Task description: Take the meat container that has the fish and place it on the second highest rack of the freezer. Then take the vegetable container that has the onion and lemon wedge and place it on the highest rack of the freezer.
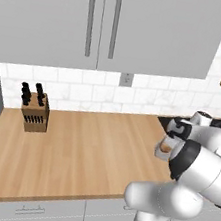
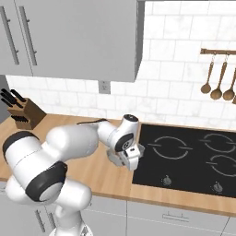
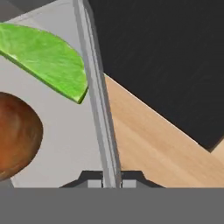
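My gripper (image 3: 112,183) is shut on the thin grey side wall (image 3: 98,109) of the vegetable container, one fingertip on each side of it. Inside the tray lie the bright green lemon wedge (image 3: 48,61) and the round brown onion (image 3: 15,135). In the base views the gripper (image 1: 167,142) (image 2: 130,159) points down at the small grey container (image 1: 160,150) (image 2: 116,157), which sits on the wooden counter (image 1: 86,149) just beside the cooktop's left edge. The meat container with the fish and the freezer are out of view.
A black cooktop (image 2: 193,156) lies right of the container. A knife block (image 1: 34,111) stands at the counter's back left. Wooden spoons (image 2: 216,85) hang on the tiled wall, and grey wall cabinets (image 1: 101,20) hang overhead.
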